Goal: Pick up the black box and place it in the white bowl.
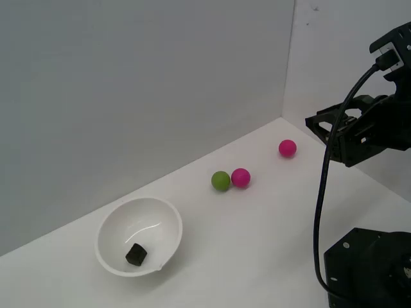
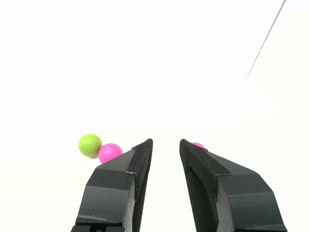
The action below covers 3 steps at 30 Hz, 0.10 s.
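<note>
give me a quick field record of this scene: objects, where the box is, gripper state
black box: inside the white bowl, resting on its bottom
green ball: on the table, touching a pink ball
second pink ball: apart, further toward the exterior view's right
gripper: open, empty, raised away from the bowl
task state: box appears placed

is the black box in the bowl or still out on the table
In. The black box lies on the inside bottom of the white bowl.
</note>
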Tool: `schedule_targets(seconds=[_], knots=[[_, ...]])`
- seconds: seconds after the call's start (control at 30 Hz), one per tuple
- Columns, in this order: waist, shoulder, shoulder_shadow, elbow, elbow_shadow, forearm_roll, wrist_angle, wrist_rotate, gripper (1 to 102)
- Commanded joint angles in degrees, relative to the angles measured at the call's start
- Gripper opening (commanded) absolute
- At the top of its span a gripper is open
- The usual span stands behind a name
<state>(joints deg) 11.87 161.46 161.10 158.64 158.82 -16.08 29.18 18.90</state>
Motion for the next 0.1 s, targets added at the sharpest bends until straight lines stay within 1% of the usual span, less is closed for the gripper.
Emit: schedule_targets(seconds=[0.0,0.07], knots=[[0.44,0.53,0.79,-0.26,-0.44,-0.26,0.26,0.26,31],[0.44,0.62,0.97,-0.26,-0.44,-0.26,0.35,0.26,31]])
